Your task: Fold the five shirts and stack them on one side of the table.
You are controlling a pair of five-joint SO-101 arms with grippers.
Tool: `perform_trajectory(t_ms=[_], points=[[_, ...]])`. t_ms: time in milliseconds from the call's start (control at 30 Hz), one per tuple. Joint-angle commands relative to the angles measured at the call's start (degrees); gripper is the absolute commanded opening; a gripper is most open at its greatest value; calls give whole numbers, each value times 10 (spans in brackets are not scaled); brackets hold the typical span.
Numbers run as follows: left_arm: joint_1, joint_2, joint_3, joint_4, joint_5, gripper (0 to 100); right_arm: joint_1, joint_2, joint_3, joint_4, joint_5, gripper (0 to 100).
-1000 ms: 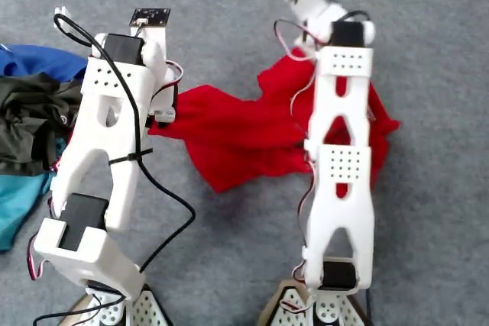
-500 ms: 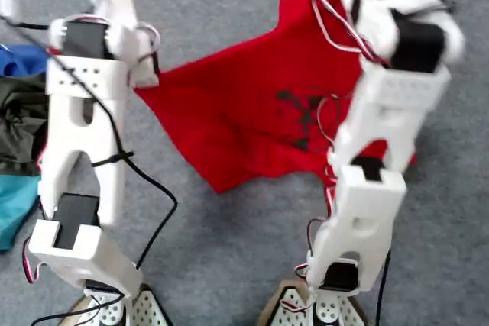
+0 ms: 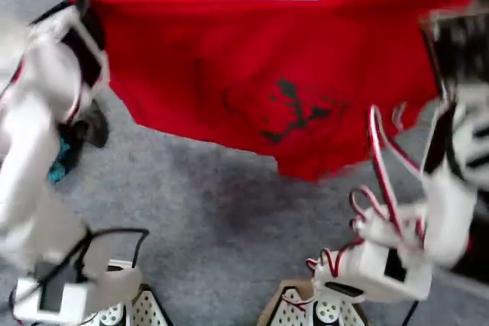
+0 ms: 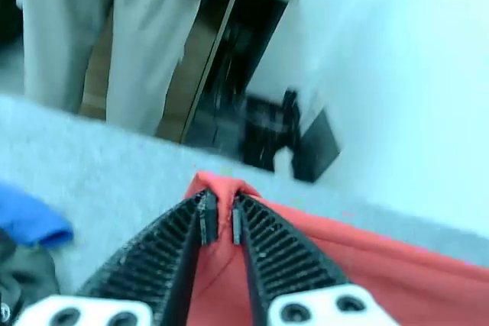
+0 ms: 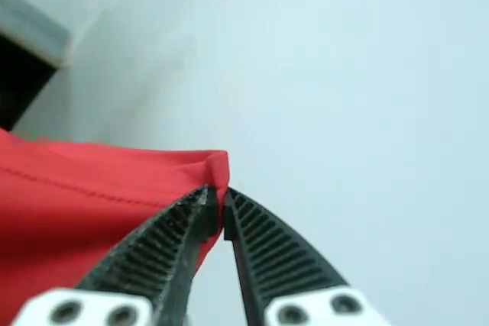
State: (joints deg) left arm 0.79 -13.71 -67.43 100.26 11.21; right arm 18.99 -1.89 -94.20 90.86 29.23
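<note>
Red shirt (image 3: 252, 59) hangs stretched between left pincer (image 4: 218, 221) and right pincer (image 5: 216, 202), each clamped on it.

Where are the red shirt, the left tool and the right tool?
red shirt (image 3: 252, 51), high view, middle of the spread cloth.
left tool (image 4: 220, 221), left wrist view, midway between fingertips pinching a shirt corner.
right tool (image 5: 217, 205), right wrist view, midway between fingertips pinching a shirt corner.
</note>
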Motion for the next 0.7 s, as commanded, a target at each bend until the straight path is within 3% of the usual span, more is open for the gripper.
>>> perform_trajectory(t_ms=[0,367,667], points=[[-3,-72,28,6,-25,19,31,-55,-10,16,2,5],[-9,-253,165,5,-34,19,29,-112,-10,47,41,5],[-5,-265,342,-40,-33,19,6,-95,18,42,52,5]])
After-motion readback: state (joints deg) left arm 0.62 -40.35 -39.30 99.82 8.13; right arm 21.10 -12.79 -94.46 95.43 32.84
